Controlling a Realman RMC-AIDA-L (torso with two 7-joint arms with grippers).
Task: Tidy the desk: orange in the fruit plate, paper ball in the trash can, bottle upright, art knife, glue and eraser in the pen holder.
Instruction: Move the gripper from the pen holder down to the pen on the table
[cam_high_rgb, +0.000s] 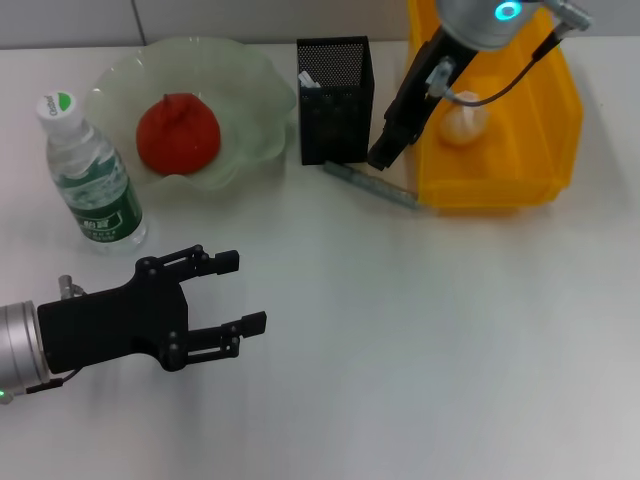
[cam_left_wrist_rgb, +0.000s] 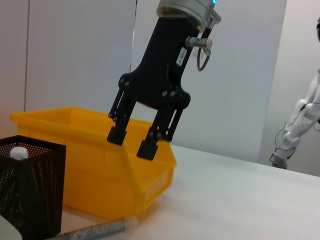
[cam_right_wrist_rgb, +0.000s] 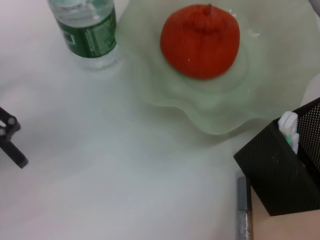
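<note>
We look down on a plain white surface (cam_high_rgb: 400, 330) with a pale wall behind it. Our right gripper (cam_high_rgb: 385, 152) hangs above the near-left corner of the trash can (cam_high_rgb: 500, 185), its fingers spread apart and holding nothing — the left wrist view shows the two black fingertips (cam_left_wrist_rgb: 116, 135) clear of the yellow rim. Inside the bin lies the paper ball (cam_high_rgb: 462, 123). Just below that gripper, a grey art knife (cam_high_rgb: 375, 187) lies flat on the surface, one end near the foot of the pen holder (cam_high_rgb: 335, 100) and the other against the front of the trash can. The pen holder stands upright between bin and fruit plate (cam_high_rgb: 250, 90), with a white-tipped item poking up inside it (we cannot tell what it is). The orange (cam_high_rgb: 178, 132) sits in the middle of the plate. The bottle (cam_high_rgb: 90, 175) stands upright just beside the plate's near-left edge. Our left gripper (cam_high_rgb: 245, 293) hovers low over bare surface, well apart from everything — fingers released, empty.
</note>
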